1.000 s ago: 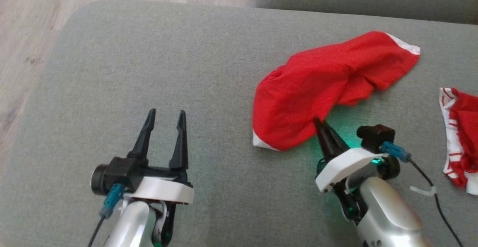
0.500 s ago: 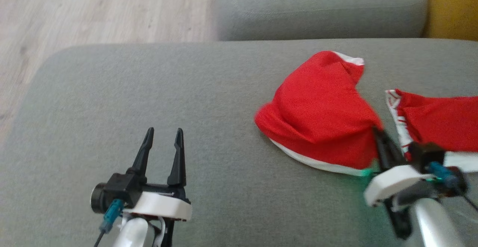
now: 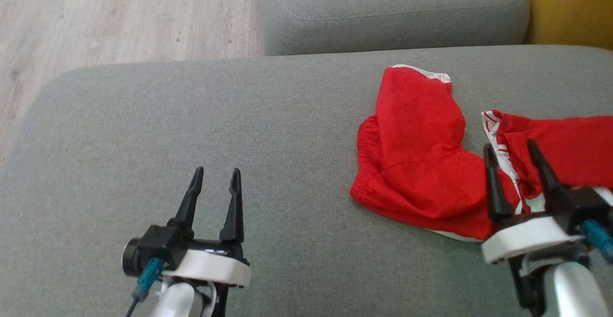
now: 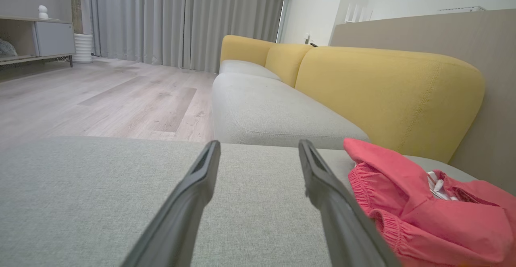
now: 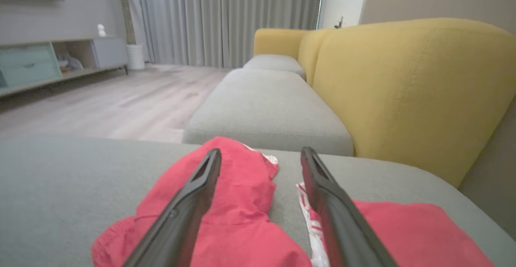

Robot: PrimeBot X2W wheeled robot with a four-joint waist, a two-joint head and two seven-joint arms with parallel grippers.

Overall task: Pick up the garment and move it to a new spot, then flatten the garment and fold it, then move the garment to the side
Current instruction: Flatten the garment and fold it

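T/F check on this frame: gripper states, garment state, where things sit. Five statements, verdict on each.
1. The right gripper is shut on the red garment. False: its jaws stand open over the cloth.
2. The left gripper is open and empty. True.
3. The red garment is folded flat. False: it lies crumpled in a heap.
4. A second red garment with white striped trim lies at its right. True.
5. The red garment hangs off the edge of the grey cushion. False: it lies wholly on top of the cushion.
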